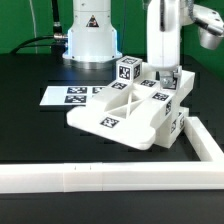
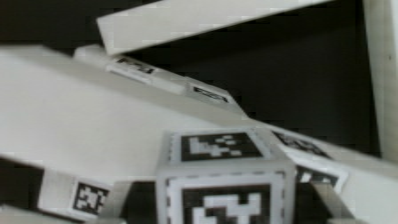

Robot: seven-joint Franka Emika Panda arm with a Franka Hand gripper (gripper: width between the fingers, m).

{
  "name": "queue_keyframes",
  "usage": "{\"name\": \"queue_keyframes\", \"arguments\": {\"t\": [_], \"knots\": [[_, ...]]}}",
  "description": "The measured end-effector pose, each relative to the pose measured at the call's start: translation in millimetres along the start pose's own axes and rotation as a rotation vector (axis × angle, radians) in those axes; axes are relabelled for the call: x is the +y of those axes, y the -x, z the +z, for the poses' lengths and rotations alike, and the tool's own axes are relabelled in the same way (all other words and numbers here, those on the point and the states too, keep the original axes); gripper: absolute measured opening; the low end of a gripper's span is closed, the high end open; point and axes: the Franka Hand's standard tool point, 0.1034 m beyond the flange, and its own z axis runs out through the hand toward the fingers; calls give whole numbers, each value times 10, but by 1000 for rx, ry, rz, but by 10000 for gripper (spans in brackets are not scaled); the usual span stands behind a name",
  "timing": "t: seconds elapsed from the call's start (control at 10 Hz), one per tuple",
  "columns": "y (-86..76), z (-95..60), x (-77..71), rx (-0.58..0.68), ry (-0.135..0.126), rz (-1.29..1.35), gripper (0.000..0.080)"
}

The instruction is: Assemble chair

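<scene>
Your chair (image 1: 135,112) sits partly joined on the black tabletop (image 1: 35,135): glossy white blocky pieces, a tray-like seat with an X-braced panel, black-and-white tags on several faces. It lies against the end of the short white side rail, with the marker board (image 1: 68,96) just beside it on the exterior view's left. Your fingers (image 1: 163,75) are drawn narrow over a small tagged cube on the chair, apparently pinching it.

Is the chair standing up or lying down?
Lying down. The chair lies with its X-braced side raised off the table, facing up, against the end of the short side rail.
</scene>
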Motion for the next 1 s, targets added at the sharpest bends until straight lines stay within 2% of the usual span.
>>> {"name": "queue_keyframes", "arguments": {"t": [0.6,1.0], "knots": [[56,13,25,-26,7,128,287],[74,15,28,-35,7,123,287]]}}
